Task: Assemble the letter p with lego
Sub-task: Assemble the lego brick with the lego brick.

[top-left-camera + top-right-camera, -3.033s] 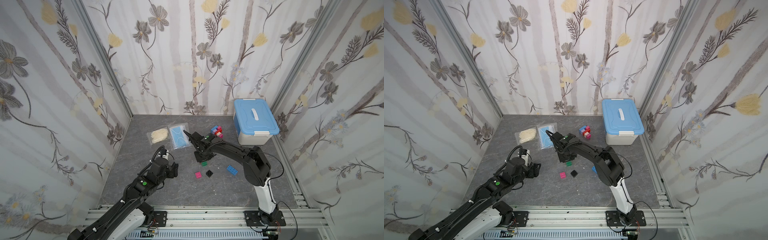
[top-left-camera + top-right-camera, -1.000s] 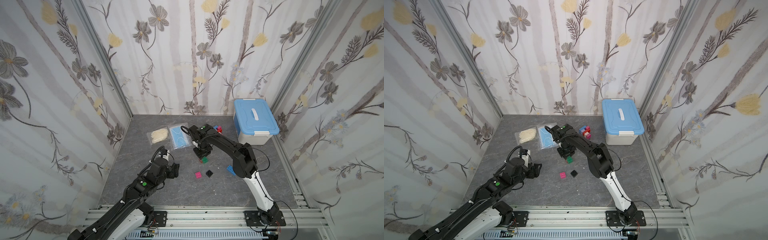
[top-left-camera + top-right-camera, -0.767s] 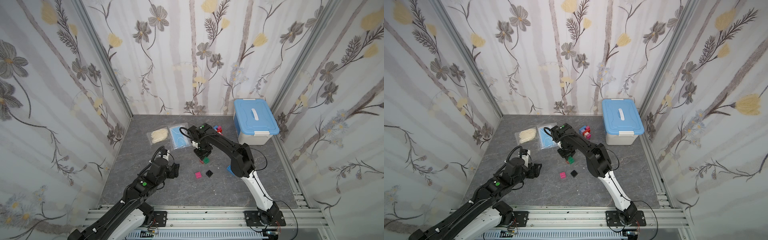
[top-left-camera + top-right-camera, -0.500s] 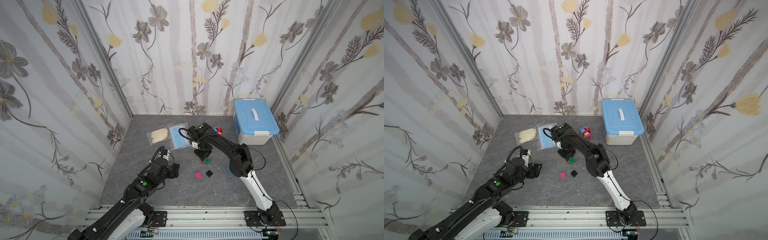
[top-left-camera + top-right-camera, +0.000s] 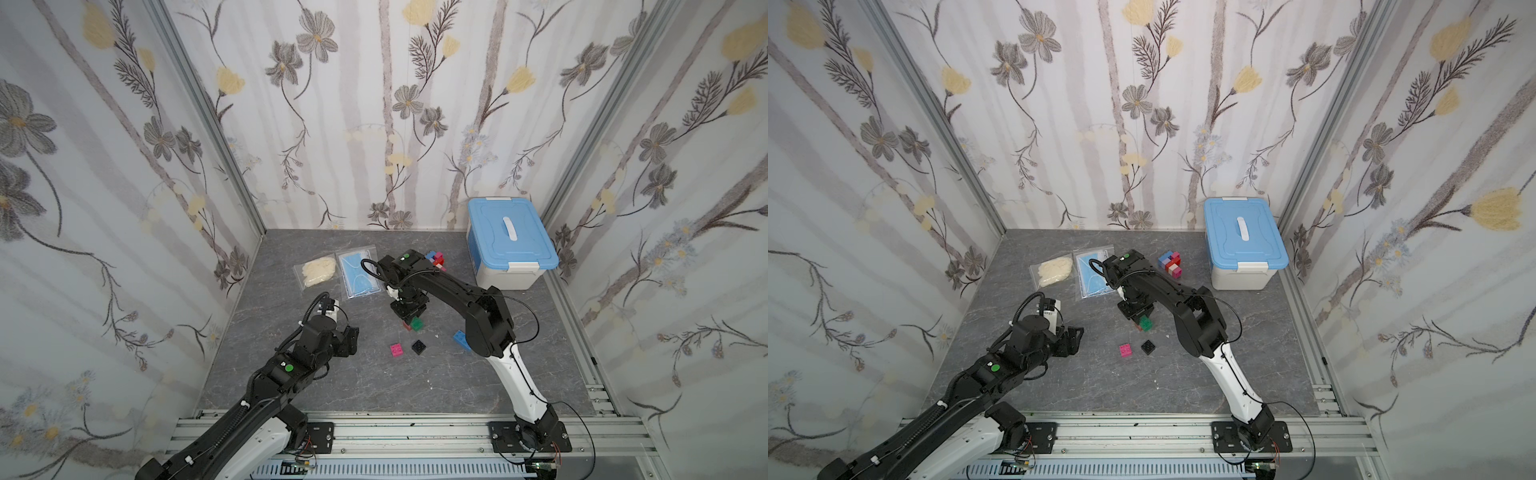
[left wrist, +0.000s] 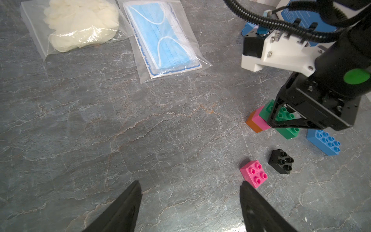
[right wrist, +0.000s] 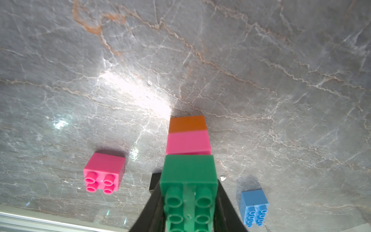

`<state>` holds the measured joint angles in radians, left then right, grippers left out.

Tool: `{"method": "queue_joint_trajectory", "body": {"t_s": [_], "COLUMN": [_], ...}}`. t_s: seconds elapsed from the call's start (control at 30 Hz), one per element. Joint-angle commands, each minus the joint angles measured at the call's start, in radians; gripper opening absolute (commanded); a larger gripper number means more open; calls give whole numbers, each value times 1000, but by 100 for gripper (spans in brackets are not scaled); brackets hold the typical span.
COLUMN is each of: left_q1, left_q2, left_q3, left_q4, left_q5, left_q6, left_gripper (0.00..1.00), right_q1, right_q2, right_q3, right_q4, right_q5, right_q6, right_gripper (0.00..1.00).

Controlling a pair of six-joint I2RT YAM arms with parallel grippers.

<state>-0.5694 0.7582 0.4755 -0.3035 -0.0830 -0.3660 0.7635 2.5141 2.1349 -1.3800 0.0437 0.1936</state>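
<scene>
One illegible blue label (image 6: 289,15); green lego (image 6: 289,132)

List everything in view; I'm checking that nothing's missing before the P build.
green brick: 1, green, in right jaws
pink-orange pair: 2, stuck to green brick
pink brick: 1, loose, table middle
black brick: 1, beside pink brick
blue brick: 1, right of black brick
brick cluster: several, mixed colours, near box
box: 1, white, blue lid, back right
mask bag: 1, blue mask, back
glove bag: 1, cream, beside mask bag
table: 1, grey marble
arms: 2, black and white; left jaws open, right jaws shut on green brick
</scene>
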Motion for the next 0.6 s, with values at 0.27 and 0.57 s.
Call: {"method": "queue_joint_trajectory", "body": {"t_s": [0.27, 0.57], "left_q1": [0, 1], "left_q2": [-3, 4], "left_q3": [3, 15], "left_q4": [3, -15], "left_q5": [-24, -27], "left_q6": [-1, -12], "left_gripper": [79, 79], "right_q1": [0, -32], "right_q2": [-37, -41], "right_q3": [-159, -186], "right_q4": [145, 135], "right_q5": [15, -34], "right_q6": [86, 83], "right_gripper": [11, 11]}}
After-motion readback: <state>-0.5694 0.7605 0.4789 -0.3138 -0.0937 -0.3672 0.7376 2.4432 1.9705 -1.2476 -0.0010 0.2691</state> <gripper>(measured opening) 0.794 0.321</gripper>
